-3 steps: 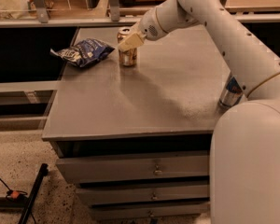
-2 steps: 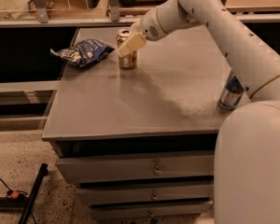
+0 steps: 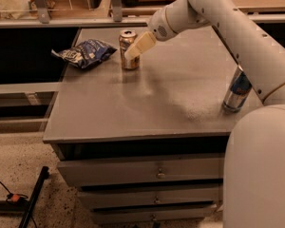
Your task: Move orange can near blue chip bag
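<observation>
The end effector [image 3: 135,47] sits at the far side of the tabletop [image 3: 171,94], low over it, with its pale tip laid across the front of the orange can [image 3: 130,63]. It is not pinching the can. The can stands upright on the tabletop, its silver top showing just above and to the view's left of the end effector.

Near the can on the side away from the end effector lies the blue chip bag [image 3: 85,53], flat and wrinkled, close to the tabletop's left edge; a narrow strip of bare surface separates bag and can. Nothing stands between them.

Behind the end effector the white arm [image 3: 237,27] climbs up and across to the right of the view. Well apart from the end effector, toward the near right corner, an upright blue-and-silver can [image 3: 236,90] stands partly behind the arm. The robot's white body [image 3: 261,170] fills the near right corner of the view.

The tabletop is dull grey with a paler scuffed patch near its middle. Beneath it are grey drawers [image 3: 156,172] with small knobs. Beyond the end effector runs a rail of pale posts [image 3: 85,20]. The floor [image 3: 19,165] is speckled, with a black stand leg [image 3: 31,203] at lower left.
</observation>
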Robot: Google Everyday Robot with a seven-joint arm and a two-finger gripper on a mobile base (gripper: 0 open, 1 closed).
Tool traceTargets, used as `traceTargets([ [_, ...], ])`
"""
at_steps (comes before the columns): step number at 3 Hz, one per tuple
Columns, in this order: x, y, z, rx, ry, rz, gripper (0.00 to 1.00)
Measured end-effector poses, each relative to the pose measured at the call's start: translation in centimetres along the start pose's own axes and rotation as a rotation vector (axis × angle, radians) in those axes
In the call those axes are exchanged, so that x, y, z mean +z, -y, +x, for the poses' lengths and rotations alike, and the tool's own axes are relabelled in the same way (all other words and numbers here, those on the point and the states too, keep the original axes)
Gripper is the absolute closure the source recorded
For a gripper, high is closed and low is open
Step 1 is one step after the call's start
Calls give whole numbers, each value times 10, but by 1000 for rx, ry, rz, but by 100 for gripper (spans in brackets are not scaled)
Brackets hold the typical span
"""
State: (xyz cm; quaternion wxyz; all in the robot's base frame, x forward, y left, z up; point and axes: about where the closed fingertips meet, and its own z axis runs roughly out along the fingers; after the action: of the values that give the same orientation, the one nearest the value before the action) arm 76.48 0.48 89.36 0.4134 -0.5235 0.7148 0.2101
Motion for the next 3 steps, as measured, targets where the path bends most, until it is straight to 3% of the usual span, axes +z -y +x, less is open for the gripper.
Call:
traceTargets([
  [3,-27,6,7,21,-96,35,0],
])
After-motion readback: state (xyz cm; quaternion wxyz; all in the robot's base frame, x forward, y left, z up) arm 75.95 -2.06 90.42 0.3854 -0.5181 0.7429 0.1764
